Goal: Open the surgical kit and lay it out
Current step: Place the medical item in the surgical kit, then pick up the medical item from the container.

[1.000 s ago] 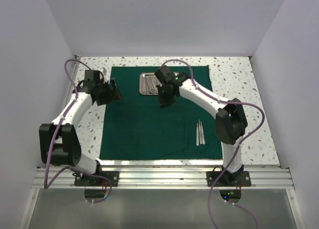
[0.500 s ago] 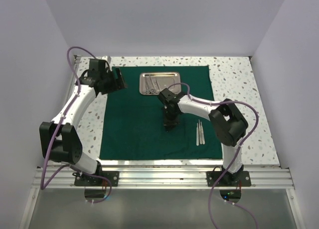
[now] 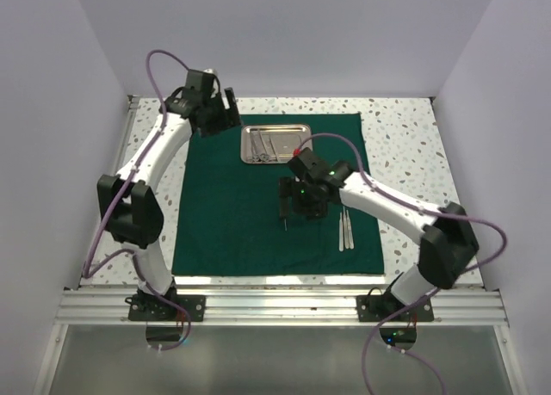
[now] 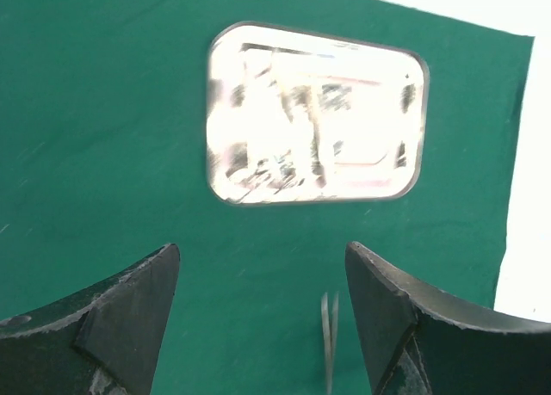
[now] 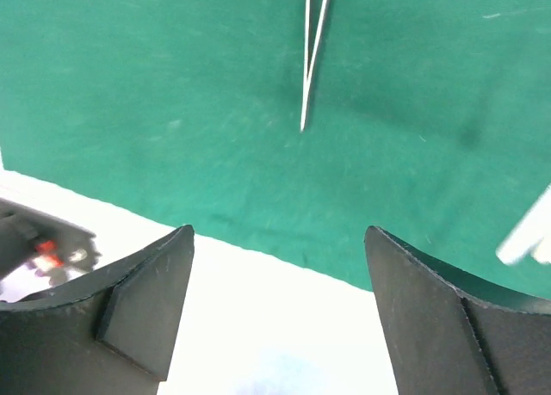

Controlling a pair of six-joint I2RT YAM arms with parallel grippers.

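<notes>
Pale, lavender-tinted walls (image 3: 52, 111) close in the left, far and right sides of a white speckled tabletop (image 3: 405, 137). An aluminium rail (image 3: 284, 305) runs along its near edge, in front of the dark green drape (image 3: 232, 231). The drape lies opened flat across the middle of the tabletop. A narrow strip of bare speckled surface shows to its left and a wider one to its right.

Above the drape's far-left corner hangs the left gripper (image 3: 226, 111). Its wrist view shows the fingers (image 4: 129, 309) spread wide with nothing between them. On the far-middle part of the drape sits the small steel tray (image 3: 244, 145). It holds several slim silver instruments (image 3: 263, 147), which are washed out by glare in the left wrist view.

Over the drape's centre is the right gripper (image 3: 288, 207), pointing down, its jaws wide apart and empty. Its wrist view shows a pair of tweezers (image 5: 312, 51) lying on the drape, clear of the fingertips. On the near-right part of the drape three slim silver tools (image 3: 344, 230) lie side by side, roughly parallel to the drape's right edge.
</notes>
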